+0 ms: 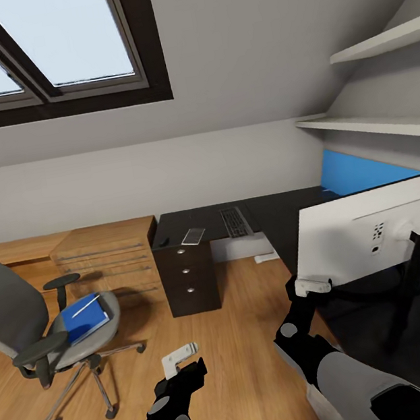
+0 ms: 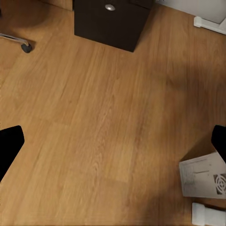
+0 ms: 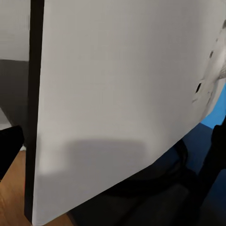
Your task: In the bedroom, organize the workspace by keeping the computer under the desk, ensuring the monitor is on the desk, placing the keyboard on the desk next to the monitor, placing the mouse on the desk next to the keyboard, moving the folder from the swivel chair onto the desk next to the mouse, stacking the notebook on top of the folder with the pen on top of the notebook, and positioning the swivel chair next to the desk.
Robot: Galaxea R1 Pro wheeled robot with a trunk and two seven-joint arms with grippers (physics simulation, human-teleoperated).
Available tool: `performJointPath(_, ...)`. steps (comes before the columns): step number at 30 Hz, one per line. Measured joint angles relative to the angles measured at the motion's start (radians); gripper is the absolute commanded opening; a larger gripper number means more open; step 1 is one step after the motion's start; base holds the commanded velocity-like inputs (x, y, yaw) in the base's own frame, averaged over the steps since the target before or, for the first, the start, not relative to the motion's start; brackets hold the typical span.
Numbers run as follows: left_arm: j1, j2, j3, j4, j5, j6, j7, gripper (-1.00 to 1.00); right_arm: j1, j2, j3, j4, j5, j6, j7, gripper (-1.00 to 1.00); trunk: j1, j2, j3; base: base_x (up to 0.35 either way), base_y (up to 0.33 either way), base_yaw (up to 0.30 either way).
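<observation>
Right end effector open at white-backed monitor at right of frame, over black table. Left end effector open above wood floor, lower centre.

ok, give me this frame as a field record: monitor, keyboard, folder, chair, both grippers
monitor: white back to camera, on desk near edge
keyboard: on desk by wall
notebook: on desk above drawer unit
folder: on swivel chair seat, pen on top
right gripper: at monitor's lower corner, open
left gripper: over floor, open, holding nothing
</observation>
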Motion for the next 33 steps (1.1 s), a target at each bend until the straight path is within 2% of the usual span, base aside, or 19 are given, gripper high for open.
performJointPath(21,0.000,-0.001,-0.001,0.000,0.000,0.000,0.000,1.00,0.000,0.000,0.000,0.000,0.000,0.000,-0.001,1.00,0.000,0.000,0.000,0.089,0.034,0.000)
performJointPath(33,0.000,-0.001,-0.002,0.002,0.000,0.000,0.000,1.00,0.000,-0.001,-0.011,-0.005,-0.008,0.009,-0.011,1.00,0.000,0.000,0.000,0.006,0.000,0.000)
